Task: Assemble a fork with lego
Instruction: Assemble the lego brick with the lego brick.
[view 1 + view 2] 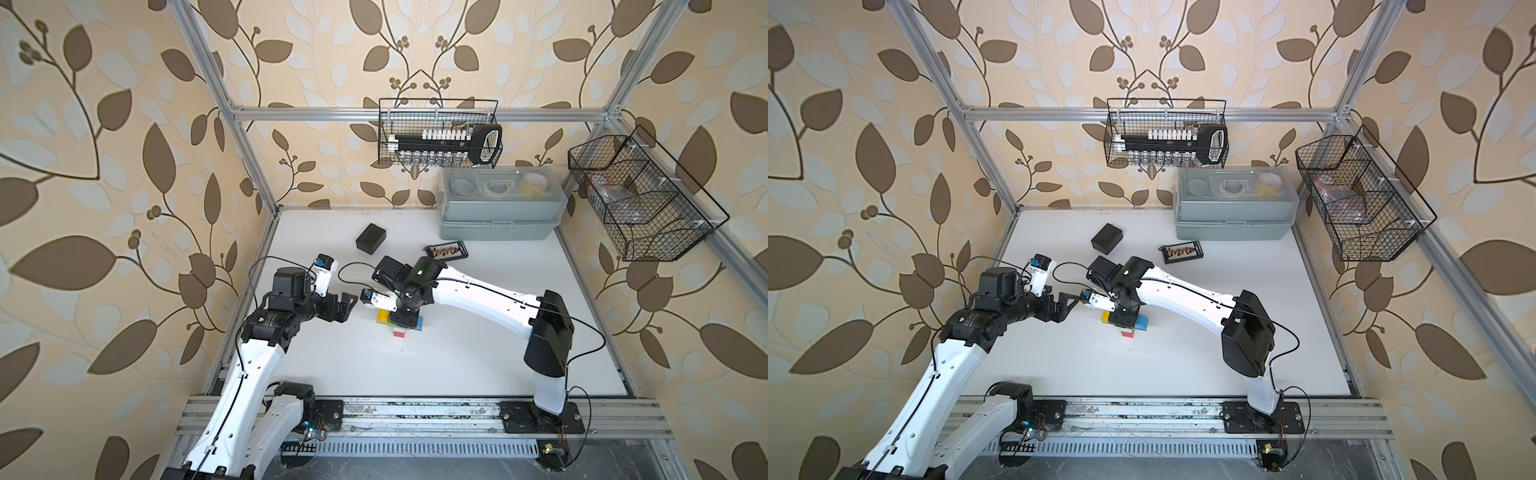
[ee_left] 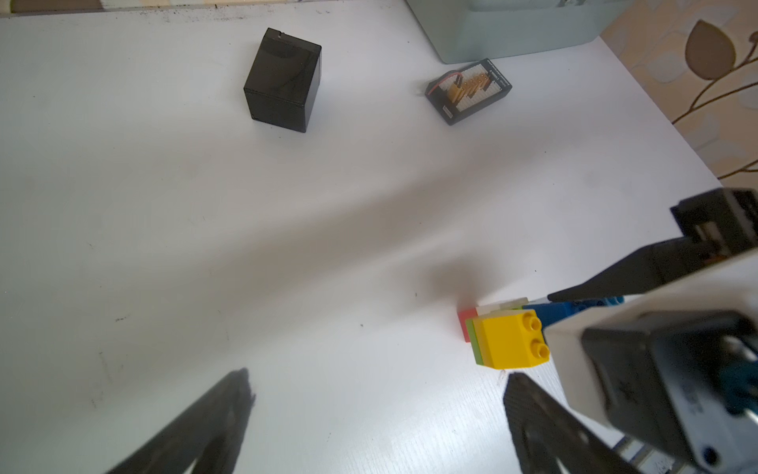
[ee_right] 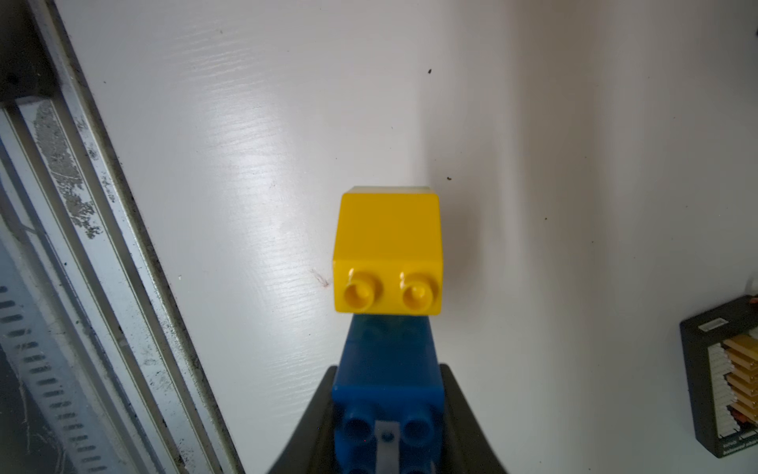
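Step in hand looks like seating the middle prong. The right pincer [image 3: 388, 371] points straight down and is pinching the blue brick [image 3: 387, 349] by its side faces; its wrist hides the middle of the fork [image 1: 400, 331] in both top views. Fork stands upright mid-table [image 1: 457, 357], prongs up and the red-and-white stem down. Yellow brick [image 3: 387, 246] is left, light-blue brick [image 1: 419, 323] right, blue between them under the pincer. In the left wrist view blue sits beside yellow against the green crossbar [image 2: 471, 340]; can't tell if it's fully home. To do it well I'd push along the stem axis, straight down, so the table backs it. Keep blue square to the crossbar so the crossbar's studs catch evenly. The table looks smooth, but the whole fork could tip under the push and needs steadying. The left pincer [image 1: 350, 306] is spread wide and empty, just left of the yellow brick and apart from it. It's a good candidate to brace the stem or clamp the crossbar. Let go of blue only once the blue/green seam reads closed in the left wrist view.
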Tool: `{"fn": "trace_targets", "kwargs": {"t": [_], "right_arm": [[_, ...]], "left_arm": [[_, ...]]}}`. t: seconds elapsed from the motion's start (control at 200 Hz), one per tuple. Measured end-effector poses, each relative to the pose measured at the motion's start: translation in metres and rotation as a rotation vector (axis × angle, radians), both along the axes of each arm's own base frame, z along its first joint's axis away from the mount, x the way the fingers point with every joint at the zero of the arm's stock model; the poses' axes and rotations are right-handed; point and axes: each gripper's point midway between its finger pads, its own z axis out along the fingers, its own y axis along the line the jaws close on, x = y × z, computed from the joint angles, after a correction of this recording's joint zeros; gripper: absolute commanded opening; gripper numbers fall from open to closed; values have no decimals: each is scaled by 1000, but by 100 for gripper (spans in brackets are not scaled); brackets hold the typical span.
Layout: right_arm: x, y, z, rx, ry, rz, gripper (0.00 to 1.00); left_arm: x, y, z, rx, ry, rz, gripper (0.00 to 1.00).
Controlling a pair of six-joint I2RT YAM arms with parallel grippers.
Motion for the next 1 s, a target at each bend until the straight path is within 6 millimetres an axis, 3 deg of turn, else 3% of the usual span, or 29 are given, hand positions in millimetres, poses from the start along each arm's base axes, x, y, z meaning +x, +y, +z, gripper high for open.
{"fn": "trace_targets", "kwargs": {"t": [1.0], "right_arm": [[5,-6,-9,1,25,13,0]], "left_arm": [[2,1,-3,5,12,4,99]]}}
